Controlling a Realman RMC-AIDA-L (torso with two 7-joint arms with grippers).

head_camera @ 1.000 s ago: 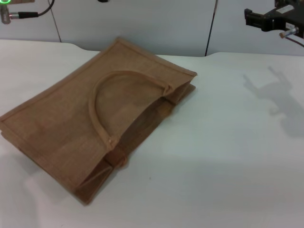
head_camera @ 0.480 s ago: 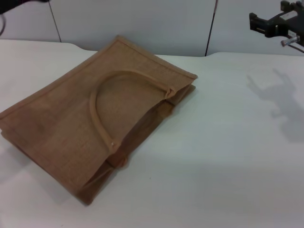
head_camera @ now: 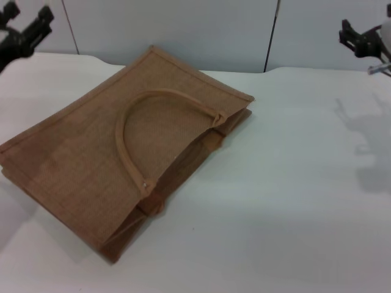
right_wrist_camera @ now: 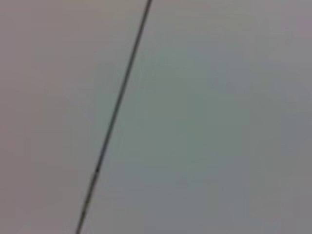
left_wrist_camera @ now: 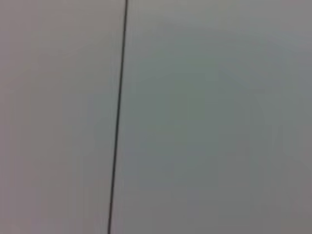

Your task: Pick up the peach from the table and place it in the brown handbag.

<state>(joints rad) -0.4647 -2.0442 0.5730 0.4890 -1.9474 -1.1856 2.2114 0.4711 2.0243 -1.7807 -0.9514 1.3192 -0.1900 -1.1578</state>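
Note:
The brown handbag [head_camera: 79,152] lies flat on the white table [head_camera: 293,195], left of centre, with one arched handle [head_camera: 125,131] resting on its upper side and its mouth facing the table's right part. The peach is not in view in any frame. My left gripper [head_camera: 27,15] hangs high at the far left, above the table's back corner, open and empty. My right gripper [head_camera: 357,41] hangs high at the far right edge, well away from the bag. Both wrist views show only a pale wall with a dark seam.
A pale panelled wall [head_camera: 183,30] with a dark vertical seam [head_camera: 272,36] stands behind the table. The right gripper's shadow [head_camera: 366,146] falls on the table's right side.
My left gripper has come into view at the top left. My right gripper has moved farther right toward the picture's edge. The bag has not moved.

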